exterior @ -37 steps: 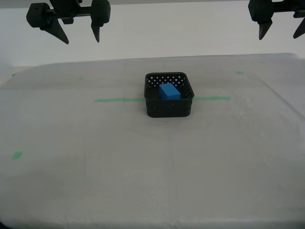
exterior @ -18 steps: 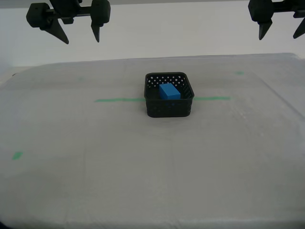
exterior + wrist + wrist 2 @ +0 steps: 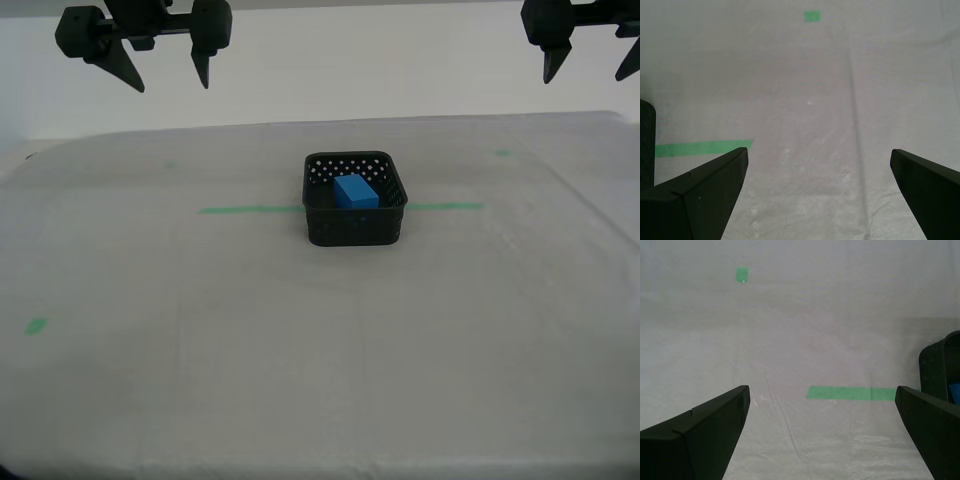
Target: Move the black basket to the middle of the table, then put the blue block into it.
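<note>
Table [image 3: 200,380] pale, with green tape line [image 3: 250,210] across the middle. Black basket [image 3: 354,228] set on that line, mid-table. Blue block [image 3: 356,192] lying inside basket. First pincer [image 3: 817,200] and second pincer [image 3: 822,440] both released, empty, raised above the table.

Plain white wall [image 3: 380,70] behind; even, soft light; nothing else visible.
</note>
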Controlling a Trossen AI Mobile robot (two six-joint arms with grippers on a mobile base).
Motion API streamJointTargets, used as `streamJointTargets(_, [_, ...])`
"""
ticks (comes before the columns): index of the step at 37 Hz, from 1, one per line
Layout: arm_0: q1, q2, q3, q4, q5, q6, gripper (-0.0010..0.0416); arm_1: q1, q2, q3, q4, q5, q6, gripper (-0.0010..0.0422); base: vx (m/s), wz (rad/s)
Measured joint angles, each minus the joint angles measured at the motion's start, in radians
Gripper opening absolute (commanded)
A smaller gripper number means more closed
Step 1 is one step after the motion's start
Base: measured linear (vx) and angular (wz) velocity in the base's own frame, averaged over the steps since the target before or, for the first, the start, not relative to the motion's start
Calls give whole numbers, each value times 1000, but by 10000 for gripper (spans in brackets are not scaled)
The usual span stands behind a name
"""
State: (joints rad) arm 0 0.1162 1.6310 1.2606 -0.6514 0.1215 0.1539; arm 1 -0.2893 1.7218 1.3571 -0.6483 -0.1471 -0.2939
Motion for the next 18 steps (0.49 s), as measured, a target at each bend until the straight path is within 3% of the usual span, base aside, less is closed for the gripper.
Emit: streamJointTargets(18, [1, 0, 0, 0, 0, 0, 399, 0, 0, 0, 0, 0, 0, 400, 0, 0])
